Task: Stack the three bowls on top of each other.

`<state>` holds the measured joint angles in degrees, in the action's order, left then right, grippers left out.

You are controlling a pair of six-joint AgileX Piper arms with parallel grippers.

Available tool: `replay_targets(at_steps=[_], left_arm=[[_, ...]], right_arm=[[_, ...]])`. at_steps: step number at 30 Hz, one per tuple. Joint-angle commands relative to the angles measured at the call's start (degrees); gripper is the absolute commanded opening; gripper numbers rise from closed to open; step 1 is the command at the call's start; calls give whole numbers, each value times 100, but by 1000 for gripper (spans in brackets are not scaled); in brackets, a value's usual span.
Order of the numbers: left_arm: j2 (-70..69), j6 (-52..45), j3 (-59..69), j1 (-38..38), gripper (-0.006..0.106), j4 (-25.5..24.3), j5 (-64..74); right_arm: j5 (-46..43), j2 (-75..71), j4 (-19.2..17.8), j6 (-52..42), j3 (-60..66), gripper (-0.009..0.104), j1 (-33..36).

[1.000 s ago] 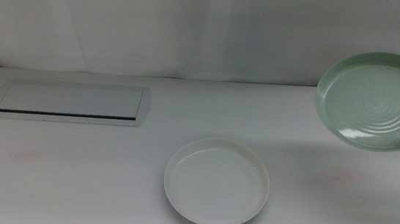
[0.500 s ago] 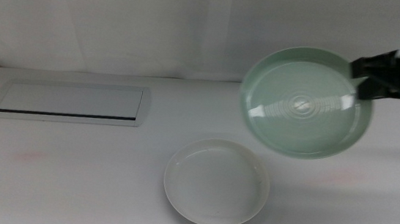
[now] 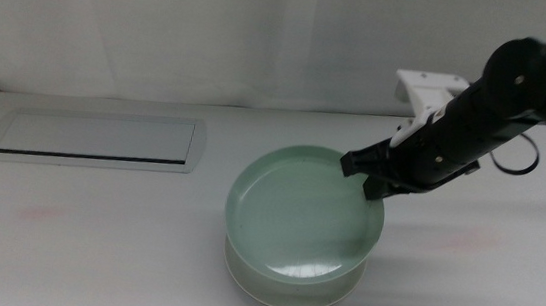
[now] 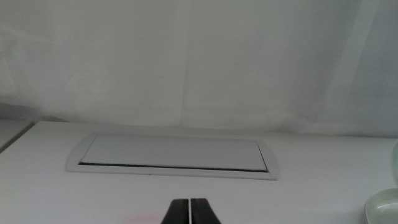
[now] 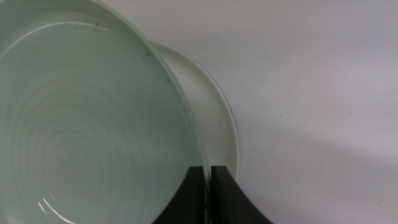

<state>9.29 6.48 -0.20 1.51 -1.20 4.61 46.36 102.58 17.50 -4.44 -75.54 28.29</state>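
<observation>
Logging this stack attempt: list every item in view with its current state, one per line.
Mint green bowl: gripped by its rim, held over the cream-white bowl.
Cream-white bowl: on the table, under the green one.
Right pincer: shut on the green bowl's rim.
Left pincer: shut, empty.
White panel: flat on the table.

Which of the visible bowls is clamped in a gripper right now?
The mint green bowl, pinched at its rim by the right gripper above the cream-white bowl, which rests untouched on the table.

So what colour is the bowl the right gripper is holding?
Pale mint green bowl, pinched by the right gripper; clearest in the right wrist view.
</observation>
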Motion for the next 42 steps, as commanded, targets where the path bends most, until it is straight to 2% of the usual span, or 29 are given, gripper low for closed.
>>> replay_targets(at_steps=[1, 23, 26, 28, 31, 33, 34, 40, 42], left_arm=[[-25, 41, 226, 16, -3, 17, 23], [-25, 41, 226, 16, -3, 17, 23], [-25, 41, 226, 16, -3, 17, 23], [-25, 41, 226, 16, -3, 17, 23], [-25, 41, 226, 16, -3, 17, 23], [-25, 41, 226, 16, -3, 17, 34], [-25, 41, 226, 16, -3, 17, 62], [-25, 41, 226, 16, -3, 17, 63], [-25, 41, 226, 16, -3, 17, 63]], right_arm=[[-147, 210, 19, -5, 10, -2, 57], [-293, 907, 2, 143, 10, -2, 80], [-305, 916, -11, 98, 10, 8, 80], [-305, 916, -11, 38, 10, 22, 80], [-305, 916, -11, -3, 10, 61, 80], [-305, 916, -11, -3, 10, 96, 80], [-305, 916, -41, -27, 10, 103, 80], [-305, 798, -387, -27, -88, 103, 80], [-305, 658, -801, 16, -214, 103, 80]])
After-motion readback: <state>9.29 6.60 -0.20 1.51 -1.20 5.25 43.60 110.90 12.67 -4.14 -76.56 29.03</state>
